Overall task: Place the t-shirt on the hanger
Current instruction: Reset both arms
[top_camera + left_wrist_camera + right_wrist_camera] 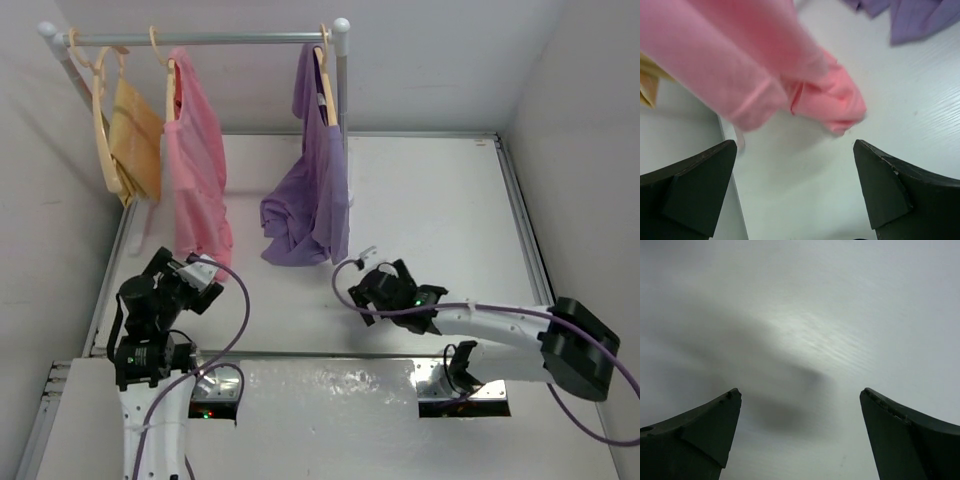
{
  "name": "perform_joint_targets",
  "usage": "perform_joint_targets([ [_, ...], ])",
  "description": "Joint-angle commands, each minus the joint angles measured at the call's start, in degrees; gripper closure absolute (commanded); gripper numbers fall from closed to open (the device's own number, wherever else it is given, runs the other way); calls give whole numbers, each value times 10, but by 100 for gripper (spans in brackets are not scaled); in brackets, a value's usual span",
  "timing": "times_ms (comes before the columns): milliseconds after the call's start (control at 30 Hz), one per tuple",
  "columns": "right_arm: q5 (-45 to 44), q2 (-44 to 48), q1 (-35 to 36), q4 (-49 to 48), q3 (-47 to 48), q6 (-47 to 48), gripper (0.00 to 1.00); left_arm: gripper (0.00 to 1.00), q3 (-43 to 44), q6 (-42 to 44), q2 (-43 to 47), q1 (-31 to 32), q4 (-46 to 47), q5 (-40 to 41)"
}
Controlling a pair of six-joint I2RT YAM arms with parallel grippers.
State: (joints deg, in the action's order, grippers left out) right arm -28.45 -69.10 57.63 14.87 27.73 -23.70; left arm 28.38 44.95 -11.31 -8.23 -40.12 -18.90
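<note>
The pink t-shirt [196,165] hangs on a pale wood hanger [171,70] from the rail at the back left. Its lower end droops to the table. In the left wrist view the pink t-shirt [765,70] fills the upper part, just ahead of the fingers. My left gripper [200,274] is open and empty, just below the shirt's bottom end. My right gripper [365,290] is open and empty over bare table, below the purple shirt. In the left wrist view my left gripper [795,155] holds nothing; my right gripper [800,405] holds nothing either.
A purple shirt [312,190] hangs on a like hanger at the rail's right end, its bottom bunched on the table. A mustard-yellow cloth [135,140] hangs on another hanger at the far left. The metal rail [200,38] spans the back. Walls stand left and right.
</note>
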Motion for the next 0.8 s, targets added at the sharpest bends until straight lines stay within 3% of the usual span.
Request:
perform_joint_targets([
  [0, -111, 55, -57, 64, -17, -106, 1, 0, -42, 21, -5, 2, 58, 90],
  [167, -177, 139, -164, 104, -63, -162, 1, 0, -111, 102, -63, 2, 81, 127],
  [333, -212, 224, -241, 54, -101, -137, 1, 0, -153, 85, -76, 2, 144, 112],
  [467, -231, 249, -244, -46, -138, -77, 1, 0, -147, 82, -74, 2, 137, 83],
  [600, -310, 219, -244, 63, -92, -179, 1, 0, -146, 117, -70, 2, 114, 56],
  [767, -295, 179, -244, 111, -56, -213, 1, 0, -146, 117, -73, 2, 113, 50],
])
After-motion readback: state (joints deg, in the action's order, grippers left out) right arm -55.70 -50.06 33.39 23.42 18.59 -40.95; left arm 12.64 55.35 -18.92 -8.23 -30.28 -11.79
